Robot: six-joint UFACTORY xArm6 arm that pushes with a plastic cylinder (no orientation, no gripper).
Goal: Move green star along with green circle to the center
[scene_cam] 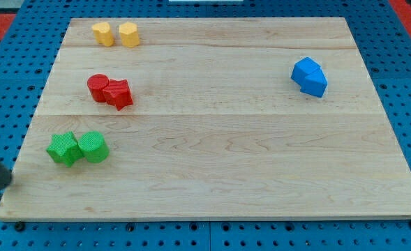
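- The green star (64,148) sits near the view's left edge of the wooden board (219,160), low down, touching the green circle (93,147) on its right.
- The pair lies side by side along a left-to-right line; which way the star's arms point is hard to make out.
- My tip (8,183) is at the view's lower left, just off the board's corner, apart from the star; the rod is cut off by the frame edge.
- There is no hand on the rod, so nothing is held.
- Above the greens, a red circle (98,87) touches a red star (120,93).
- At the top left, two yellow blocks (116,33) sit side by side; their shapes are unclear.
- Well apart at the right, two blue blocks (310,77) press together, outlines merged.
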